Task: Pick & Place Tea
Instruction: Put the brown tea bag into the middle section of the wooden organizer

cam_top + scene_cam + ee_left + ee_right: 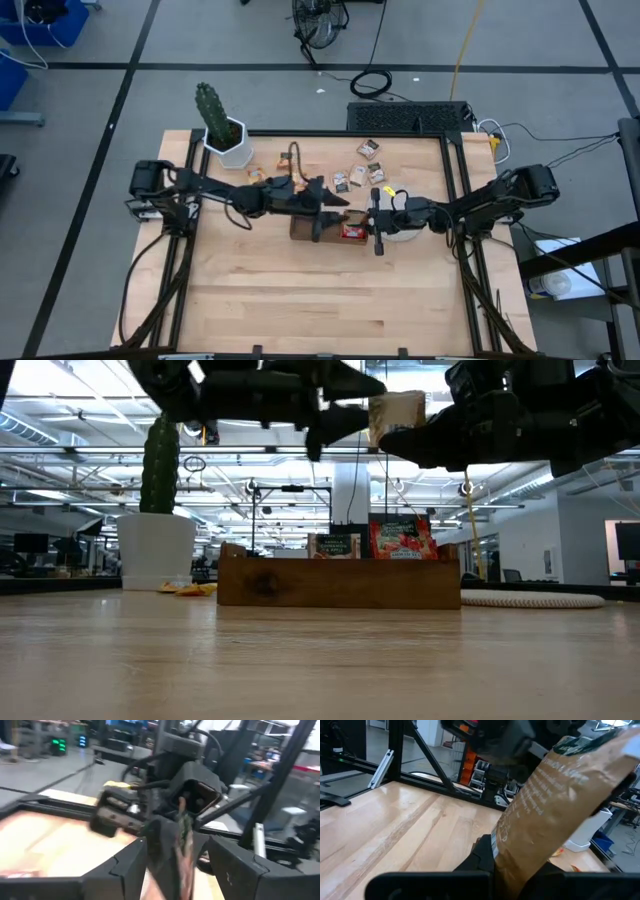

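Right tool [377,223] clamps a tan sachet [560,805] upright over the tray [340,582], left tool [335,207] facing it, fingers spread around it.

Overhead looking down, low level (table height), both sharing wooden tray [318,226]

Wooden table [300,290], tray [305,229], disc [405,236], loose sachets [366,172], potted cactus [222,128]
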`<state>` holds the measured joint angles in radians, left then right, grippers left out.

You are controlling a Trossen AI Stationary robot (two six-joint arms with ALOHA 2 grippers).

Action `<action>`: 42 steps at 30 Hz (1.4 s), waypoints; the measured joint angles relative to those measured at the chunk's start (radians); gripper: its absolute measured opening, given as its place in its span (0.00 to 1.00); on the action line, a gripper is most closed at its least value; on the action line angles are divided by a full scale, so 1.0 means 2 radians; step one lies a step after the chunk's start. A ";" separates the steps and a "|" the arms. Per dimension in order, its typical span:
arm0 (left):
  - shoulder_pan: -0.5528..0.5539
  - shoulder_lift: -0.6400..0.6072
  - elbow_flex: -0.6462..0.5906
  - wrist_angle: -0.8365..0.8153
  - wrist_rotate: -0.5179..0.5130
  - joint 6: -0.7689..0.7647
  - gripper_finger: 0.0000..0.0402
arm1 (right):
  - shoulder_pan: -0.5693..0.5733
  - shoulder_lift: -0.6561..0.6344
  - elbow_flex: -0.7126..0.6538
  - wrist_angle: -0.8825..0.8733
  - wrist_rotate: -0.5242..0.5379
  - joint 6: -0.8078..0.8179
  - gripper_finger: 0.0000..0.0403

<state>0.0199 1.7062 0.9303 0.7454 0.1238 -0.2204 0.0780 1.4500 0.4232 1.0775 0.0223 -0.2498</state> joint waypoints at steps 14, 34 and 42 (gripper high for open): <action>0.001 0.012 0.043 -0.054 0.041 0.008 0.45 | 0.000 0.000 0.000 -0.010 0.000 0.001 0.01; 0.019 0.011 0.043 -0.067 0.057 0.050 0.04 | 0.001 0.000 0.000 -0.018 0.002 0.007 0.01; 0.012 -0.059 0.043 -0.208 -0.014 0.113 0.01 | 0.001 -0.016 0.000 -0.061 0.016 0.020 0.12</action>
<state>0.0441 1.5883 1.0157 0.3299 0.0952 0.0063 0.0803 1.4183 0.4229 0.9556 0.0551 -0.2096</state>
